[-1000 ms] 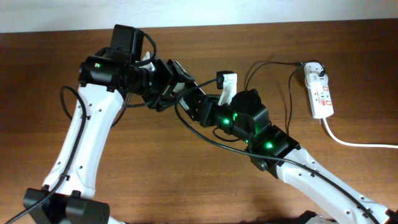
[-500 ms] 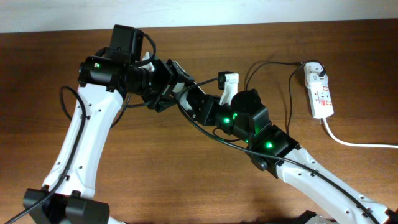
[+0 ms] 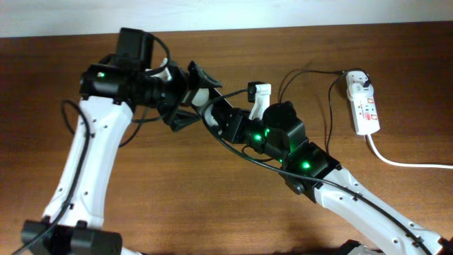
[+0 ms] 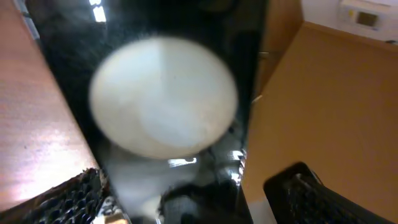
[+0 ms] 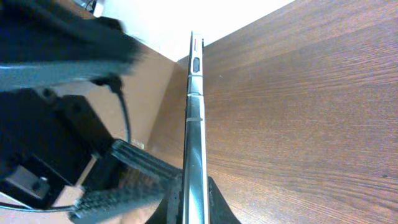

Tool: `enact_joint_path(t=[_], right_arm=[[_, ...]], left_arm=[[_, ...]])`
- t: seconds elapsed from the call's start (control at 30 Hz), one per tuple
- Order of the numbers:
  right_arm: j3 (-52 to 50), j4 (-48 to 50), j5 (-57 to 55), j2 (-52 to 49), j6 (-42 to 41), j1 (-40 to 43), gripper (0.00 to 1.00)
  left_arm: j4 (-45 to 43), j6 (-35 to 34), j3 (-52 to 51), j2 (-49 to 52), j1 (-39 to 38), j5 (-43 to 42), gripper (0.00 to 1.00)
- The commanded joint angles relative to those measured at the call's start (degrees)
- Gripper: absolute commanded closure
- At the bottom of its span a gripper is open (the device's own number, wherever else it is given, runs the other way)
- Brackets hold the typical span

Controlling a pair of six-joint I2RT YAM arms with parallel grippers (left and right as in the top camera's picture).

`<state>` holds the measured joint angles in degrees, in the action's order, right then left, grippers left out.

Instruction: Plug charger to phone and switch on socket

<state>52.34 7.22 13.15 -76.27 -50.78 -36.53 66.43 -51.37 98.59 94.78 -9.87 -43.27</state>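
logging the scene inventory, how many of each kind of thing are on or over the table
robot arms: 2
phone: 1
power strip: 1
black charger cable: 1
white cord: 1
total: 6

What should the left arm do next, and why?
Probably back the left gripper off the phone and reach for the charger cable. The left jaws stand open, the right gripper alone pinches the phone edge-on, and no cable shows at the phone's visible edge.
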Motion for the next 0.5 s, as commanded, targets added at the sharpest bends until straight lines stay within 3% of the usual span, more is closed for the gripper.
enact_joint_path(t=[0.0, 0.07, 0.17, 0.27, 0.37, 0.47], right_arm=[[0.8, 0.7, 0.6, 4.2, 0.3, 0.0, 0.94], [0.8, 0.0, 2.8, 5.0, 0.3, 0.9, 0.96], [0.8, -0.2, 11.2, 5.1, -3.1, 3.3, 0.96], [0.8, -3.0, 19.1, 5.1, -8.7, 6.7, 0.96], [0.8, -3.4, 26.4, 5.1, -9.3, 9.5, 0.96], [0.8, -3.6, 30.9, 5.1, -9.3, 11.2, 0.96]], left_arm=[[5.9, 11.0, 1.5, -11.8, 3.4, 3.8, 0.01], [14.1, 14.0, 1.4, -18.6, 4.7, 14.7, 0.01], [21.0, 14.0, 1.4, -26.3, 5.7, 23.3, 0.01], [22.8, 13.9, 0.9, -35.3, 5.7, 25.8, 0.01], [22.8, 13.0, -1.5, -42.6, 5.7, 28.7, 0.01], [22.8, 7.9, -7.5, -49.5, 5.7, 31.8, 0.01]])
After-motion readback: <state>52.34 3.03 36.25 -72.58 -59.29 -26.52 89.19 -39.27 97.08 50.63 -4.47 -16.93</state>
